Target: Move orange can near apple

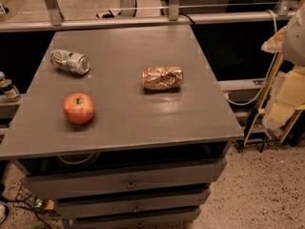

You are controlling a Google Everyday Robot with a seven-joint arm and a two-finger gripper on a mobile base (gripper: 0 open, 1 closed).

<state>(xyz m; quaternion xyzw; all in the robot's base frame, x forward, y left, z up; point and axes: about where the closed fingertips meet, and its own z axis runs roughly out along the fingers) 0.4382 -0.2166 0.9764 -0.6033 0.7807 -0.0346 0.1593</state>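
The orange can (pixel 162 78) lies on its side right of the middle of the grey cabinet top (pixel 124 123). Its copper skin is dented and wrinkled. The red apple (pixel 78 108), with yellowish patches and a dark stem, stands near the front left of the top. The can is well to the right of the apple and a little farther back. My open gripper shows in the camera view. The pale blurred shape (pixel 295 32) at the right edge is my gripper, away from the top.
A green-and-white silver can (pixel 70 61) lies on its side at the back left. Drawers (pixel 128 182) sit below the front edge. A small bottle (pixel 7 87) is off the left edge. Yellow and white clutter (pixel 286 99) and cables stand to the right. A metal rail (pixel 143 19) runs behind.
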